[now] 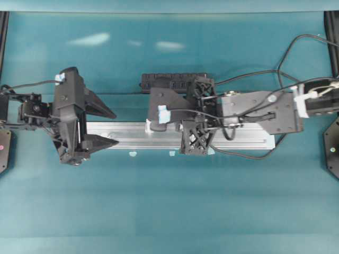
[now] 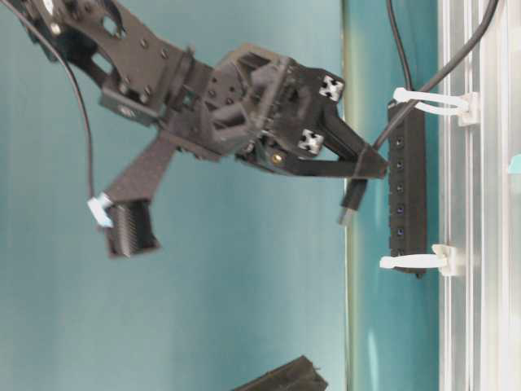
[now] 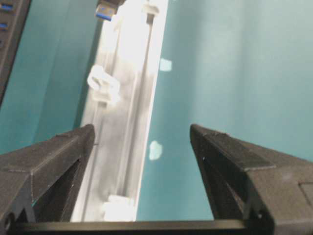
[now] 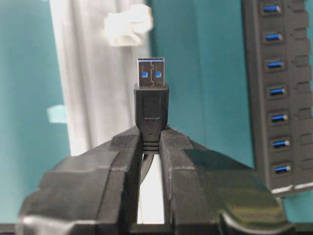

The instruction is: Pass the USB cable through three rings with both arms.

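USB cable [image 4: 151, 105] plug-up, near ring [image 4: 128, 24]

Teal table surface [image 1: 169, 211] fills the overhead view. Two pale light reflections [image 1: 90, 38] near its far edge. Black frame posts [image 1: 332, 32] flank the table's far corners.

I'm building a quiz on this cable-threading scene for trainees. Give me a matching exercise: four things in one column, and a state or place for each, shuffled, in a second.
Things:
1. left gripper
2. right gripper
3. USB plug
4. hub bar

States or places:
A. lies on the table beside the rail, blue ports showing
B. jaws wide apart, nothing between them
C. sticks out beyond the fingertips, metal tip forward
D. closed on the plug's black body

Pairs: 1-B, 2-D, 3-C, 4-A
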`<act>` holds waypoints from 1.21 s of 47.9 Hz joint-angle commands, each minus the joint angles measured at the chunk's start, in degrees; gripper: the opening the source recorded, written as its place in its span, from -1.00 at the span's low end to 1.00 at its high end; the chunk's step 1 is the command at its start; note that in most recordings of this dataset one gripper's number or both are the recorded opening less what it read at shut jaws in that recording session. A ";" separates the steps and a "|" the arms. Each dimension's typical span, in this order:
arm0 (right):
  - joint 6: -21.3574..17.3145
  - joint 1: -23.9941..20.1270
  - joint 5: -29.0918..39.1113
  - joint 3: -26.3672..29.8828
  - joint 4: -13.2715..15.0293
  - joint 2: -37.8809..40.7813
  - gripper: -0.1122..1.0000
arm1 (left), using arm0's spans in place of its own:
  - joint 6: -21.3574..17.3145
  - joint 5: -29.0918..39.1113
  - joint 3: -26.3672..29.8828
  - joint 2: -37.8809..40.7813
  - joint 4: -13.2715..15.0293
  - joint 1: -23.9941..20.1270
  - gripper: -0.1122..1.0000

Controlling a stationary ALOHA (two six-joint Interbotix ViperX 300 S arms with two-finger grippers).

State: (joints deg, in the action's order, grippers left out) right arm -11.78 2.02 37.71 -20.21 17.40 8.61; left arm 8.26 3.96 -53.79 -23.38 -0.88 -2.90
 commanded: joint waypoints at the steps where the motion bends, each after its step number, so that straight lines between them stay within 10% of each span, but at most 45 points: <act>1: 1.93 0.35 0.35 1.23 0.09 0.53 -0.93 | 0.26 0.79 0.26 -0.70 -0.18 0.09 0.79; 58: 3.16 0.53 -3.34 4.31 0.00 7.38 -0.93 | 0.00 5.27 -4.66 -11.60 -0.18 -1.58 0.73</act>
State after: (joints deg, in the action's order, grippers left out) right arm -8.96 2.20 34.63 -16.88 17.23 16.35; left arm 8.35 9.49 -58.89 -34.28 -0.88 -4.39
